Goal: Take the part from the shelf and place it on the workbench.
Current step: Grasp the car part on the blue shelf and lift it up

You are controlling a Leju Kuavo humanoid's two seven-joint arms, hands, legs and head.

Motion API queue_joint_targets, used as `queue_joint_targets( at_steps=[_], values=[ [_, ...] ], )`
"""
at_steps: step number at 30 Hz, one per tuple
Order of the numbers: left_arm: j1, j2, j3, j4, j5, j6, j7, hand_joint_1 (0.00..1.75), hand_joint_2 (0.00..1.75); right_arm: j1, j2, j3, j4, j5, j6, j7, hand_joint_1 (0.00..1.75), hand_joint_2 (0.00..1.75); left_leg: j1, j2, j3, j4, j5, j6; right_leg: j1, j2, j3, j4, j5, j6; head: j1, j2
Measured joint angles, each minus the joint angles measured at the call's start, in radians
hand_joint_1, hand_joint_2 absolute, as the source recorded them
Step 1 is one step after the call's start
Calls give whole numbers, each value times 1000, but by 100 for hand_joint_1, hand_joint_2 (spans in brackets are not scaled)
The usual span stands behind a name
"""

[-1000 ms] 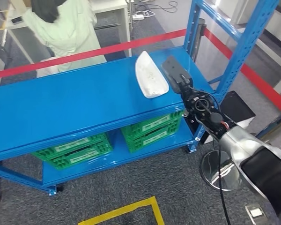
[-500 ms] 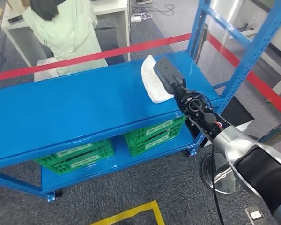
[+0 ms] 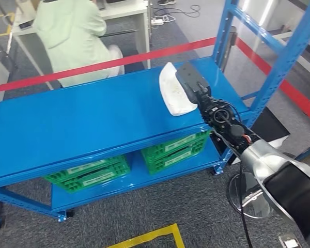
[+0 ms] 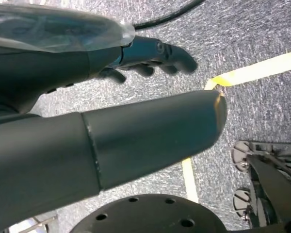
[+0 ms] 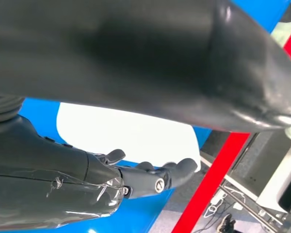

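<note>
Sitting on the shelf (image 3: 67, 129): green crates (image 3: 173, 150).

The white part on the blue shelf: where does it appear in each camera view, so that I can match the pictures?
Head view: the white part lies on the top blue shelf near its right end, the right hand partly in front of it.
Right wrist view: the white part shows between the thick thumb and the darker fingers.
Left wrist view: not in it; the left hand hangs over grey floor.
Shared landmark: the red tape.
</note>
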Motion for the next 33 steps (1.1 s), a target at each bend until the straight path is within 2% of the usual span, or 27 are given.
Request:
queue_joint_targets(
  at_steps=[2,3,4,5,6,8,9,10,12,14,15,16,18,19,20,21,23,24,25,29,33],
  values=[
    [1,-1,0,0,0,0,1,0,0,0,2,1,1,0,0,0,0,0,11,4,-63,144,-71,-15,-1,-2,-2,-1,1,-2,-10,0],
    [1,-1,0,0,0,0,1,0,0,1,2,1,2,0,0,0,0,0,17,5,-89,203,-92,-21,-1,-3,-3,-1,1,-2,-11,0],
    [2,-1,0,0,0,0,2,0,0,1,3,2,4,0,0,0,0,0,21,6,-100,225,-93,-24,-2,-3,-3,-1,1,-1,-12,0],
    [2,-1,0,0,0,0,2,0,0,2,4,4,5,-1,0,0,0,0,24,7,-90,207,-75,-26,-3,-3,-3,0,1,-1,-13,0],
    [2,-1,0,0,0,0,3,0,0,2,5,4,6,-1,0,0,0,0,27,7,-63,152,-44,-27,-5,-2,-2,0,0,0,-14,0],
    [1,0,0,0,0,0,3,0,0,1,6,4,6,-1,0,0,0,0,27,7,16,-5,17,-24,-6,-1,0,-1,-1,6,-15,0],
    [0,0,0,0,0,0,3,0,0,0,6,4,6,-1,0,0,0,0,24,7,42,-58,34,-20,-6,-1,0,-2,-1,11,-15,0],
    [-1,0,0,0,0,0,3,0,0,0,6,4,6,-1,0,0,0,0,21,6,56,-88,41,-16,-6,-1,0,-4,0,17,-14,0],
    [-1,0,0,0,0,0,3,0,0,0,6,5,7,-1,0,0,0,0,16,6,56,-92,41,-6,-7,1,2,-9,2,30,-11,0],
    [0,0,0,0,1,0,2,0,0,0,6,5,8,-1,-1,-1,0,0,18,8,63,-102,46,8,-8,1,-2,6,-13,40,-9,0],
    [-1,0,0,0,2,0,2,0,0,0,7,5,8,-1,-3,-2,0,0,20,9,66,-108,49,14,-7,1,-16,40,-35,41,-7,0],
    [-1,-1,0,0,2,1,1,0,0,0,7,5,9,-1,-6,-2,0,0,21,9,69,-112,50,19,-7,0,-41,99,-67,41,-3,0],
    [-1,0,0,0,4,1,0,0,0,2,7,5,12,-3,-14,0,0,0,18,9,70,-112,49,24,-5,1,-110,247,-130,42,7,0],
    [-1,0,0,0,4,1,0,0,0,4,7,5,14,-4,-18,2,0,0,16,8,71,-111,48,25,-4,1,-134,296,-142,42,11,0],
    [0,0,0,0,5,1,0,0,0,6,7,5,16,-5,-21,3,0,0,15,7,72,-110,47,26,-4,1,-140,304,-133,42,14,0],
    [0,0,0,0,6,1,0,0,0,7,7,5,18,-5,-24,4,0,44,14,6,73,-107,45,26,-4,1,-124,267,-104,40,16,0],
    [1,-1,0,0,8,1,0,0,0,7,7,4,19,-5,-32,3,0,131,13,5,75,-99,37,21,-4,0,-58,124,-31,35,22,0],
    [0,-2,0,0,9,2,0,0,0,5,7,4,20,-6,-37,2,0,175,11,4,73,-93,33,17,-3,0,-29,61,-9,33,23,0],
    [0,-2,0,0,10,2,0,0,0,5,7,4,20,-6,-42,2,0,175,9,4,70,-87,30,15,-2,1,-13,23,0,31,22,0],
    [1,0,0,0,14,7,0,0,0,8,8,3,20,-14,-63,2,0,0,8,4,65,-86,29,20,3,4,-8,4,-2,30,6,0],
    [2,0,0,0,15,8,1,0,0,8,9,0,21,-23,-70,1,0,0,10,4,71,-94,31,16,5,5,-7,4,-4,25,-1,0]
  ],
)
